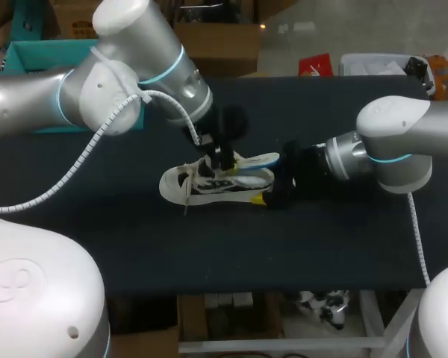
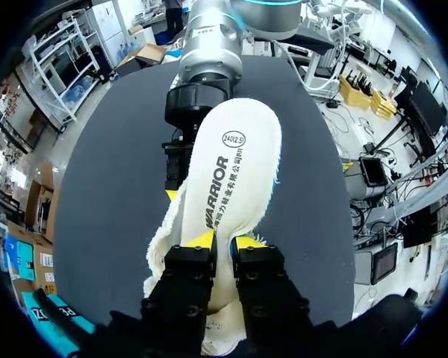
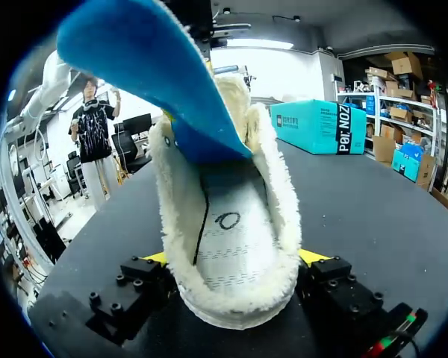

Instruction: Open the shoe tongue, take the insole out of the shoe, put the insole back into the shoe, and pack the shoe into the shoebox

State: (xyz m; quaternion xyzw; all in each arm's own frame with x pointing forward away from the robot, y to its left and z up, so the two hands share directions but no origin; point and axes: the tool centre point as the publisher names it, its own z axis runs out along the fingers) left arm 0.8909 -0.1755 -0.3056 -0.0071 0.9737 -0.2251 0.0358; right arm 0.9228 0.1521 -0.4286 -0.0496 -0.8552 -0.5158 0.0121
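Closest up, my left gripper (image 2: 224,241) has its two yellow tips drawn nearly together, pinching the edge of the insole (image 2: 235,164) between them. From that wrist I see the insole's pale top face stretching ahead of my fingers toward my right arm (image 2: 209,52), with the fleecy lining of the shoe (image 1: 198,186) showing under and beside it.

My right gripper (image 3: 235,257) is clamped on the shoe's heel, one yellow tip pressed to each side of the fluffy collar. From that wrist I look straight into the shoe's mouth. The insole's blue face slants up out of it, tilted above the opening. Its lower end sits at the mouth near the tongue, though I cannot tell whether it is inside.

From the head view, the shoe lies on its sole near the middle of the dark table (image 1: 97,216), toe to the left and heel to the right. My left arm comes in from the far left and holds the insole just over the shoe. My right arm comes in low from the right.

At the far left of the table stands the teal shoebox (image 1: 30,56), well apart from the shoe
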